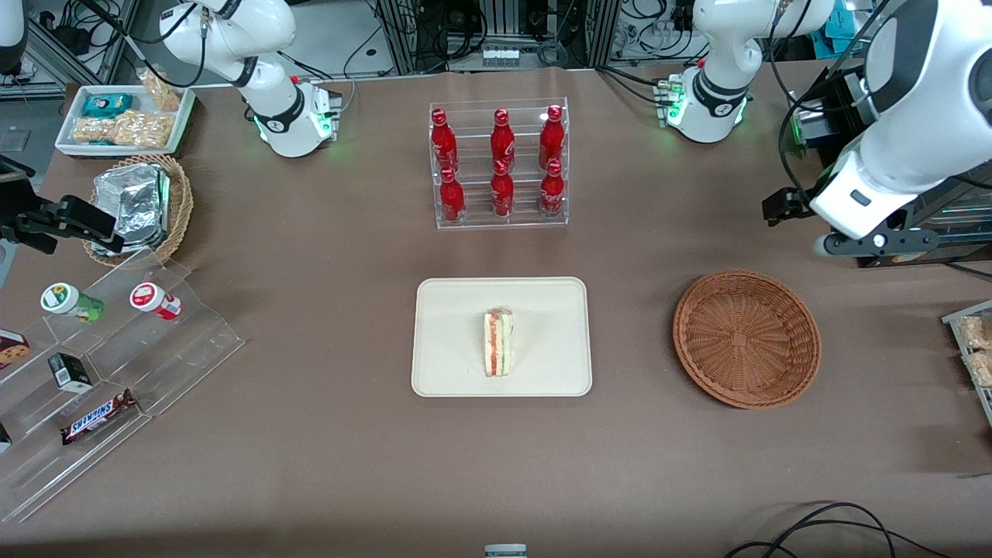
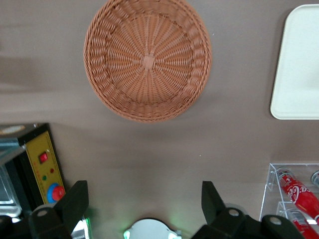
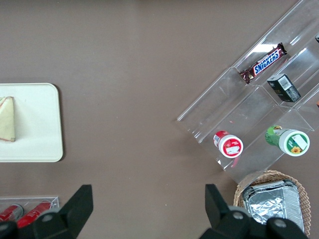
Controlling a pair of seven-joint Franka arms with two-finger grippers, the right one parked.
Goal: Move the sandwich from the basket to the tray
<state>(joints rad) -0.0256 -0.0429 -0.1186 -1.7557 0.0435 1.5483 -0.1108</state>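
Our claw (image 2: 144,206) hangs wide open and empty above the worktop, near the bare basket (image 2: 147,59); well away, the soft, crushable sandwich (image 1: 498,342) sits on the tray (image 1: 449,341), best gripped gently across its bread faces.

From my wrist camera: gripper (image 2: 144,201) with fingers (image 2: 75,201) spread wide above the brown table (image 2: 149,144), empty basket (image 2: 148,59) below, tray (image 2: 299,64) corner and red bottles (image 2: 298,191) at the edges.

White rounded arm shells, black gripper (image 2: 144,206) fingers, green base lights
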